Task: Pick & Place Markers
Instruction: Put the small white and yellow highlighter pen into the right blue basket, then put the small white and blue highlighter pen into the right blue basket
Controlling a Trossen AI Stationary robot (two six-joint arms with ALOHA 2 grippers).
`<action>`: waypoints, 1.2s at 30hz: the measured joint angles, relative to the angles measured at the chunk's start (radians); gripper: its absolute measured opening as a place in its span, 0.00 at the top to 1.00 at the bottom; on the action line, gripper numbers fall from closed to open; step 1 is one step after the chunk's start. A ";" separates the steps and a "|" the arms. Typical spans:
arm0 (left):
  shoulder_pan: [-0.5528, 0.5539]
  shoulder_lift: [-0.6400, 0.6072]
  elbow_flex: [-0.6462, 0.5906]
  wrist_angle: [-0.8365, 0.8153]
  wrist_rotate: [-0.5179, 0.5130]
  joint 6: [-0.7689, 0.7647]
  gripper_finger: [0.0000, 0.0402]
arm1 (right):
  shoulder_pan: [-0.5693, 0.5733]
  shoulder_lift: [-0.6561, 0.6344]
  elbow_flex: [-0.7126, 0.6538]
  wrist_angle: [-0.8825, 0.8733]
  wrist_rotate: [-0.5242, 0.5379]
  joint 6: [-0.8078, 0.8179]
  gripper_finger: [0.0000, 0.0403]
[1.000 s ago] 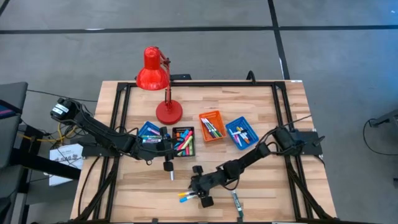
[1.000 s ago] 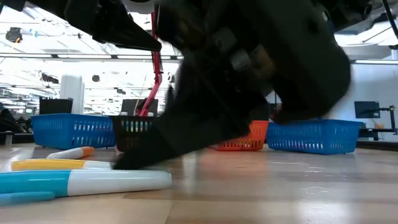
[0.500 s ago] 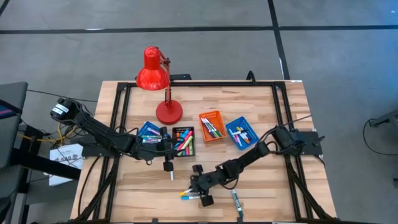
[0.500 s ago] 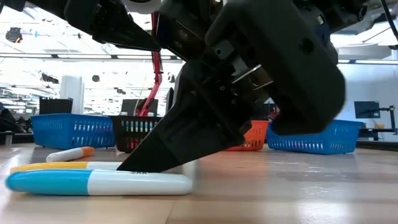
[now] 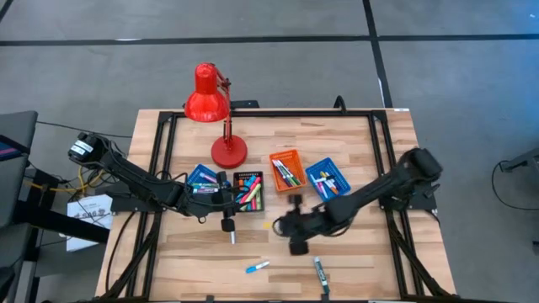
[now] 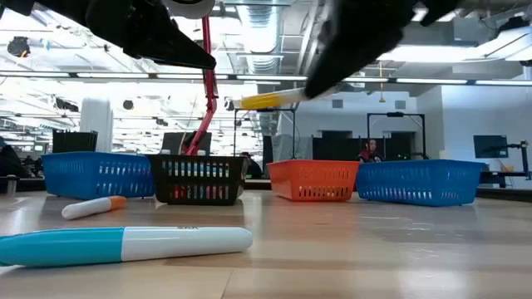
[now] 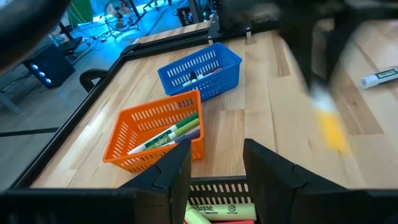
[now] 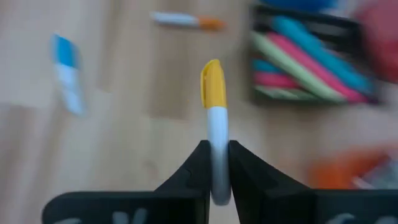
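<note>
The right claw [image 8: 214,163] is pinched on a yellow marker [image 8: 213,121], whose white barrel sits between the fingertips while its yellow cap sticks out ahead of them. In the low view that yellow marker [image 6: 268,100] is carried well above the bench [image 5: 354,261], higher than the tops of the trays behind it. Below and behind this claw, a blue marker [image 5: 258,267] lies loose on the wood, and a green marker [image 5: 321,275] lies near the bench's front edge. Ahead of the claw stands the black tray [image 5: 248,192] with pink and green markers in it; the orange tray [image 5: 287,171] and a blue tray [image 5: 328,179] stand to its side. The left claw [image 5: 229,220] hangs spread beside the black tray, with an orange-capped marker [image 5: 232,237] just beyond its tips.
</note>
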 joint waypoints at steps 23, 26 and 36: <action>0.000 0.000 0.000 0.001 0.031 -0.025 0.65 | -0.139 -0.541 -0.719 -0.048 0.315 0.851 0.89; 0.000 0.000 0.000 0.002 0.031 -0.024 0.65 | -0.138 -0.525 -0.717 -0.021 0.318 0.856 0.83; 0.000 0.000 0.000 0.004 0.030 -0.022 0.65 | -0.128 -0.532 -0.606 0.182 0.265 0.651 0.66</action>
